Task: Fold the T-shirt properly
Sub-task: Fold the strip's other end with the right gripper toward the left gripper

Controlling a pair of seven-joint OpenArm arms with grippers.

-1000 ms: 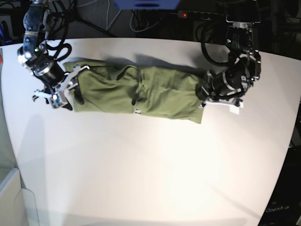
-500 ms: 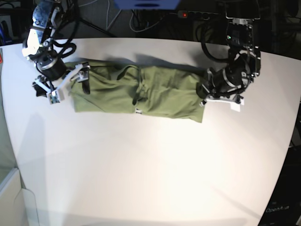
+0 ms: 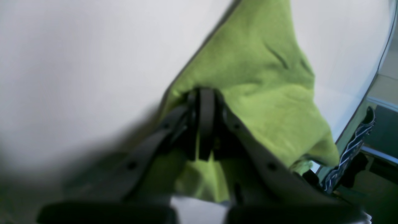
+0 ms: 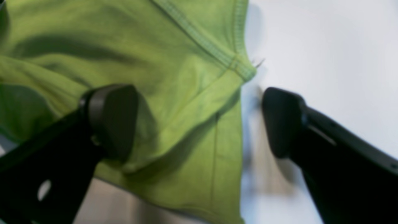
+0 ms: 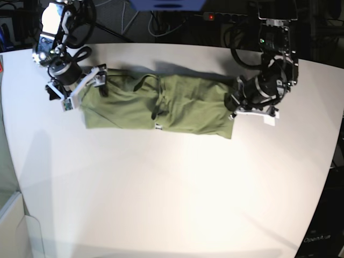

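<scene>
The olive-green T-shirt lies as a long folded strip across the far half of the white table, with a small white tag on its near edge. My left gripper is at the strip's right end, and the left wrist view shows it shut on a bunched fold of the T-shirt. My right gripper hovers at the strip's left end. In its wrist view it stands open, one finger over the T-shirt's hemmed corner and the other finger over bare table.
The white table runs toward the camera. Cables and a power strip lie behind its far edge. A pale bin stands off the near left corner. The left wrist view shows the table's edge close by.
My right gripper has opened wide and come down over the T-shirt's left end. That end still lies flat. The left gripper has stayed shut and shifted only slightly.
</scene>
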